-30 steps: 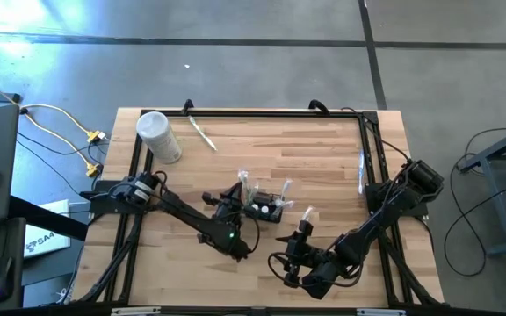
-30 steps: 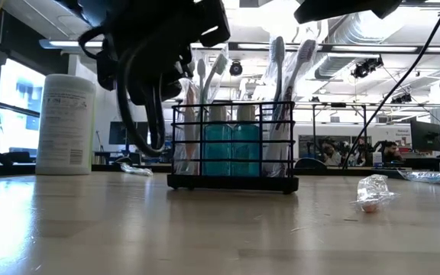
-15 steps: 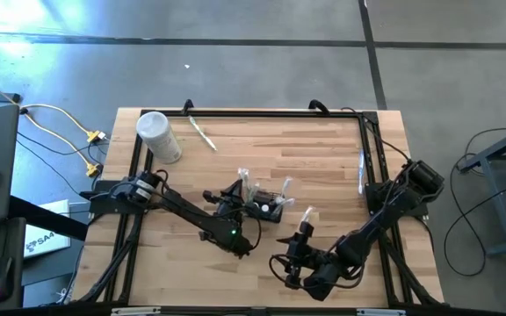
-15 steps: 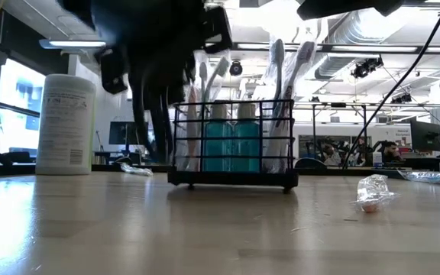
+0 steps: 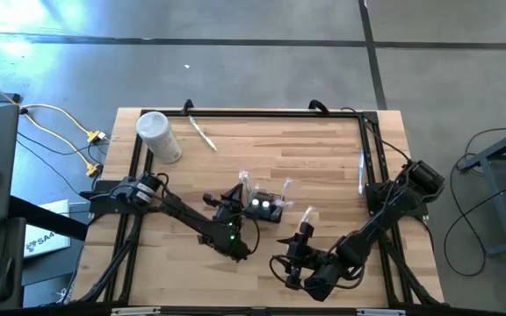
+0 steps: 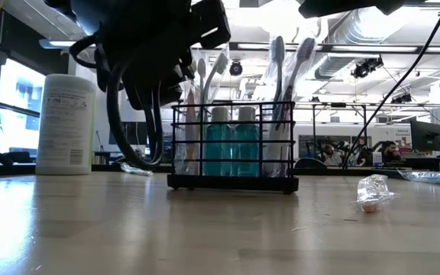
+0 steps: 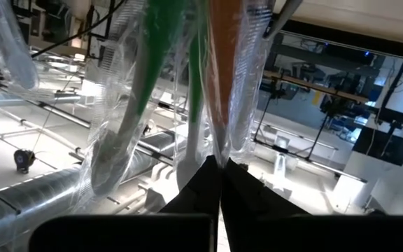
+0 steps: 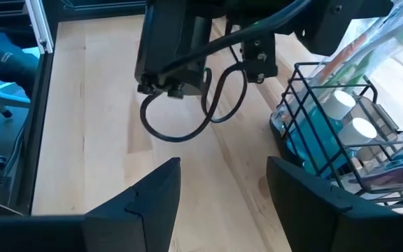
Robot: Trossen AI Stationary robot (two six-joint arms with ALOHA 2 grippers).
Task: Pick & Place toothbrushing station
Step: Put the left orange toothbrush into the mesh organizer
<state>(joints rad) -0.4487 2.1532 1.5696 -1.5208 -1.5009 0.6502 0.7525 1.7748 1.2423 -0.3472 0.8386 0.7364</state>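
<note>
A: Starting at the left, what is sitting there?

B: A white canister is standing upright near the table's far left corner, with a wrapped brush lying just beside it toward the middle.

A: And the left gripper?

B: It is reaching in at the middle of the table, right against the left end of the rack. Its fingers are pressed together, pinching the clear wrap of the toothbrushes that are standing in the rack.

A: Where is the rack itself?

B: It is sitting flat on the wood at mid-table in the low view, a black wire basket holding two teal bottles and several wrapped brushes sticking up.

A: Anything farther right?

B: A small crumpled clear packet is lying on the table, well apart from the rack. The right gripper is hovering near the front edge, to the right of the rack, pointing left past the front of it with its fingers spread and nothing between them.
</note>
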